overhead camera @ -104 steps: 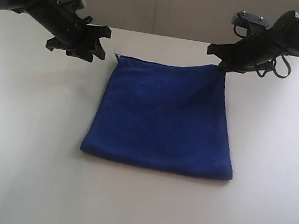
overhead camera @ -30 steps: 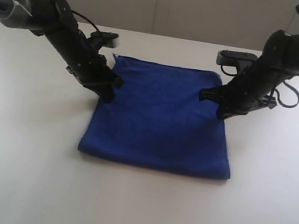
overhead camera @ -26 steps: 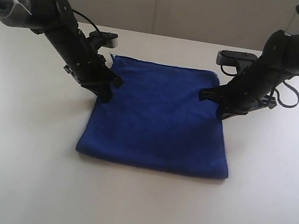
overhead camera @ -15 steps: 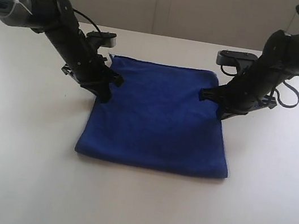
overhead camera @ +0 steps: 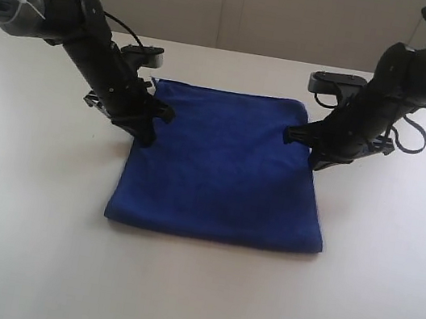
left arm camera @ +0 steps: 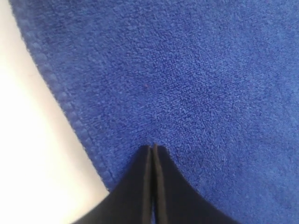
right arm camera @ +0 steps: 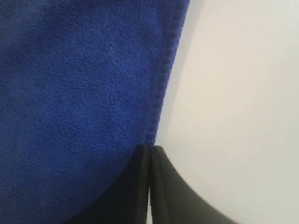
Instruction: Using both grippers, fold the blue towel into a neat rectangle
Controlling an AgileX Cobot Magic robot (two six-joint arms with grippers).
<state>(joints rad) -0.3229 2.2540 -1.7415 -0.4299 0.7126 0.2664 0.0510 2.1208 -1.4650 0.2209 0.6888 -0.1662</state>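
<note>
Against the blue towel [overhead camera: 221, 185], left end effector [left arm camera: 153, 147] closed, empty; right end effector [right arm camera: 149, 148] likewise.

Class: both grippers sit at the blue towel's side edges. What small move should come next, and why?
Probably open both grippers, to pinch the side hems. The left gripper and right gripper are shut, tips at opposite side edges of the blue towel, with no cloth visibly between the jaws; the towel lies flat.

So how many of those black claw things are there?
2. The left gripper is at the blue towel's left edge, just inside the hem; the right gripper is at its right edge. Both are shut.
</note>
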